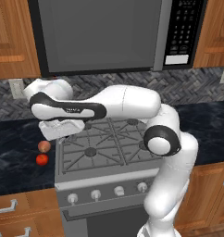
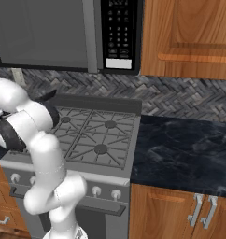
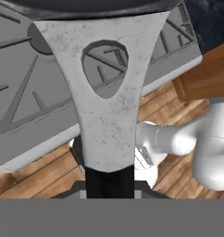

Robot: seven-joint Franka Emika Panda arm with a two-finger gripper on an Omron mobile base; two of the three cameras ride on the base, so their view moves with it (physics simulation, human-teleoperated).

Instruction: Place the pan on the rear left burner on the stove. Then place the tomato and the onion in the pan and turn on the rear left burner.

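In the hand view my gripper [image 3: 109,184] is shut on the pan's handle [image 3: 104,111], whose silvery neck with a hole stands straight up from the fingers. The pan's black rim [image 3: 86,3] runs along the top edge, above the stove's grey grates [image 3: 21,97]. In the left base view my hand [image 1: 63,128] hangs over the rear left part of the stove [image 1: 109,162], and the arm hides the pan. The rear left burner [image 2: 65,119] lies just beyond my arm. On the dark counter left of the stove rest the tomato [image 1: 41,159] and, behind it, the onion [image 1: 44,146].
A microwave [image 1: 100,34] hangs low over the stove, between wooden cabinets [image 1: 12,37]. Silver knobs [image 1: 96,194] line the stove's front. Dark stone counter [image 2: 180,144] stretches right of the stove. My own elbow [image 1: 162,139] stands over the stove's front right corner.
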